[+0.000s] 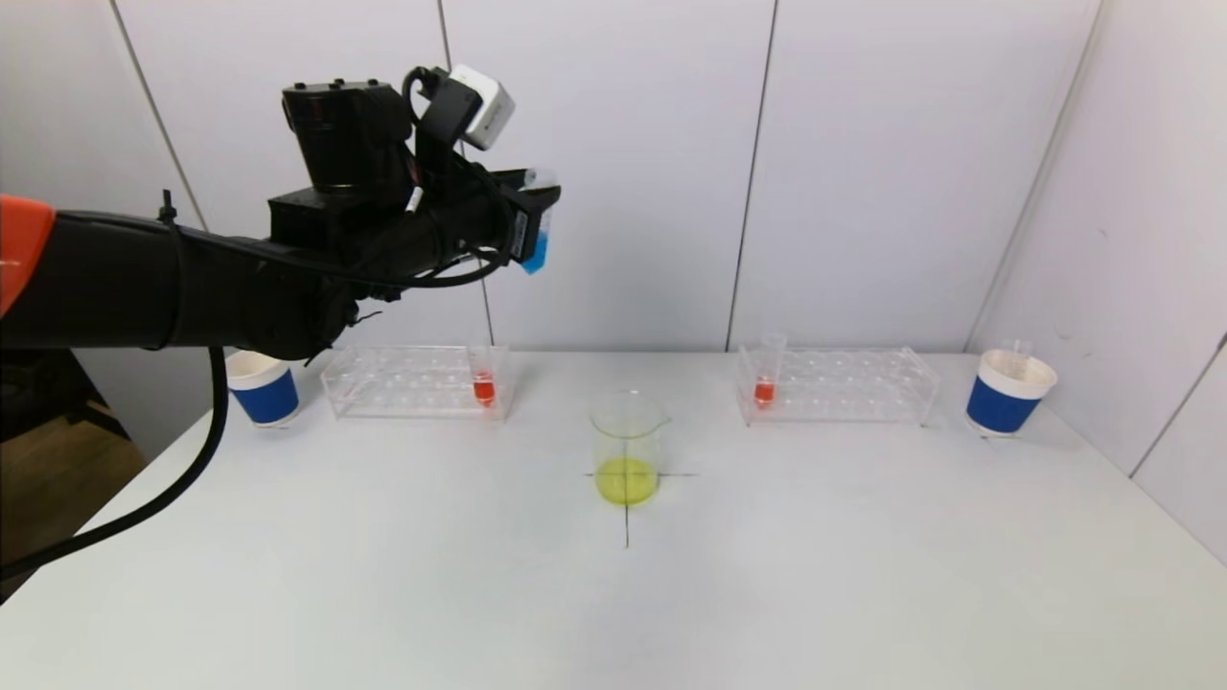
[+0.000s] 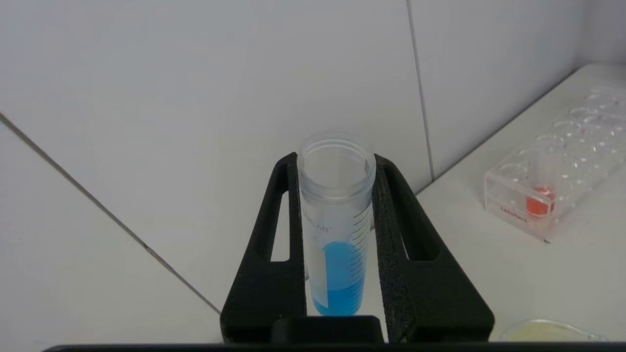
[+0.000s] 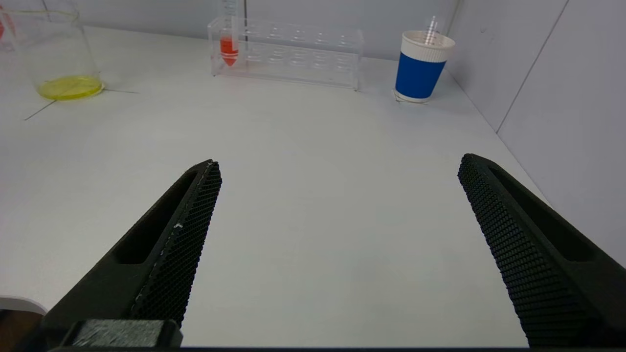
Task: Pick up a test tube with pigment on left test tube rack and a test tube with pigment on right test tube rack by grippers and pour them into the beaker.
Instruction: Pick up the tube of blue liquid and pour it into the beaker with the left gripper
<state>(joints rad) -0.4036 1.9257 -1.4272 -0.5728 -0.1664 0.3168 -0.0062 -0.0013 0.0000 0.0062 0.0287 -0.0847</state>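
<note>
My left gripper [image 1: 537,216] is raised high above the left rack [image 1: 414,381] and is shut on a clear test tube with blue pigment [image 2: 336,230], held roughly upright; the tube also shows in the head view [image 1: 537,251]. The left rack holds a tube with red pigment [image 1: 483,379]. The right rack [image 1: 836,385] holds another red tube [image 1: 765,379], which also shows in the right wrist view [image 3: 228,44]. The beaker [image 1: 628,448] with yellow liquid stands at the table's centre on a black cross. My right gripper [image 3: 337,168] is open and empty, low over the table's near right; it is out of the head view.
A blue-and-white paper cup [image 1: 264,387] stands left of the left rack. Another cup [image 1: 1008,391] stands right of the right rack with a clear tube in it. White wall panels close the back and the right side.
</note>
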